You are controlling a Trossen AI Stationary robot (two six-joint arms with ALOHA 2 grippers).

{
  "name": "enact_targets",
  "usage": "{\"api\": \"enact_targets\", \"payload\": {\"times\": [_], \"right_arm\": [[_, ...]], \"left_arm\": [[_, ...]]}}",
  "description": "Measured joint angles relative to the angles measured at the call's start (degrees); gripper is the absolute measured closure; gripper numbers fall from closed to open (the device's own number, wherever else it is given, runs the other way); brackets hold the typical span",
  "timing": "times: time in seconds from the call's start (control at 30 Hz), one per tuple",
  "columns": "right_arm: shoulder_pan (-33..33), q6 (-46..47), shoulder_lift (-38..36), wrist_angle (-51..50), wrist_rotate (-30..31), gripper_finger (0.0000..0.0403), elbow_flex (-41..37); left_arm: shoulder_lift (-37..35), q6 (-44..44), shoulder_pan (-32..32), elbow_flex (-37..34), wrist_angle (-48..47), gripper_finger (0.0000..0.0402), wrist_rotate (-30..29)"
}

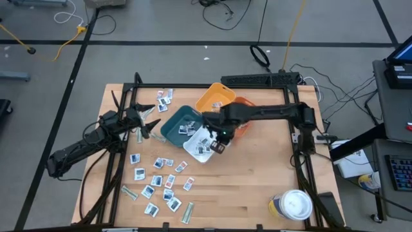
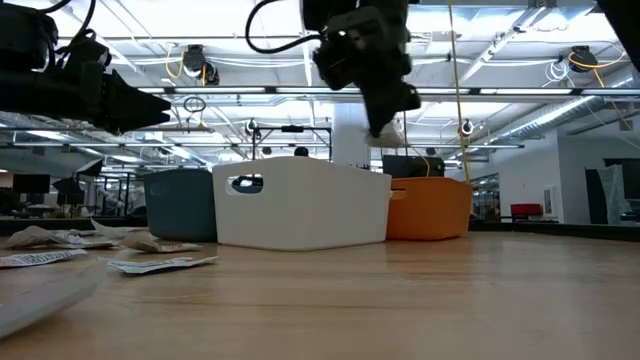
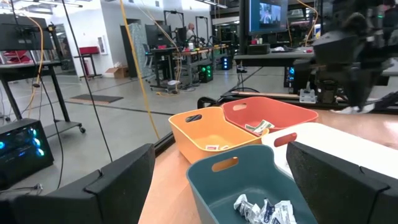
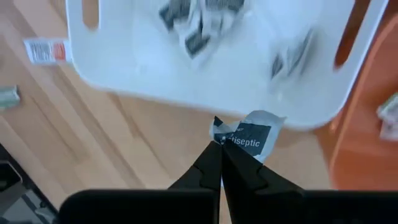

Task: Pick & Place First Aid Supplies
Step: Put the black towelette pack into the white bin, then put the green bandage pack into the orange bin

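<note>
My right gripper (image 4: 219, 148) hangs over the white bin (image 1: 199, 148), near its rim, shut on a small white packet with a dark printed label (image 4: 249, 134). In the low view that gripper (image 2: 385, 122) is well above the bins. The white bin (image 4: 186, 74) holds several packets. More first aid supplies (image 1: 164, 96) lie flat on the wood at the near left (image 1: 158, 180) and at the far left. My left gripper (image 1: 151, 119) stands open and level at the table's left; its fingers (image 3: 124, 180) point toward the teal bin (image 3: 249, 186). My right gripper pinches the packet by one corner (image 4: 225, 139) between its two fingertips. The fingers point steeply down from above. The rest of the packet sticks out past the tips, lifted clear over the white bin's rim.
Teal bin (image 1: 175, 122), yellow-orange bin (image 1: 215, 98) and red-orange bin (image 1: 244, 119) crowd round the white one at the table's middle. A round white-lidded tub (image 1: 296, 205) stands at the near right corner. Bare wood lies between the tub and the loose packets.
</note>
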Motion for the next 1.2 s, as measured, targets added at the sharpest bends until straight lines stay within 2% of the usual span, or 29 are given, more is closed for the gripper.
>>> {"api": "enact_targets", "payload": {"times": [0.4,0.6,0.8,0.93,1.07,1.2], "right_arm": [[-2.6,-3.5,10.6,2.4,0.0,0.0403,10.0],[-2.6,-4.7,15.0,4.8,0.0,0.0403,10.2],[-2.5,-4.9,16.1,6.7,0.0,0.0393,10.1],[-2.6,-3.9,16.1,6.0,-2.1,0.0356,10.1],[-2.6,-3.9,15.8,6.5,-2.6,0.0286,10.1],[-2.6,-4.9,13.4,7.9,3.0,0.0214,10.1]], "left_arm": [[0.0,0.0,0.0,0.0,0.0,0.0034,0.0],[0.0,0.0,0.0,0.0,0.0,0.0034,0.0],[0.0,0.0,0.0,0.0,0.0,0.0034,0.0],[0.0,0.0,0.0,0.0,0.0,0.0034,0.0],[0.0,0.0,0.0,0.0,0.0,0.0034,0.0],[0.0,0.0,0.0,0.0,0.0,0.0034,0.0]]}}
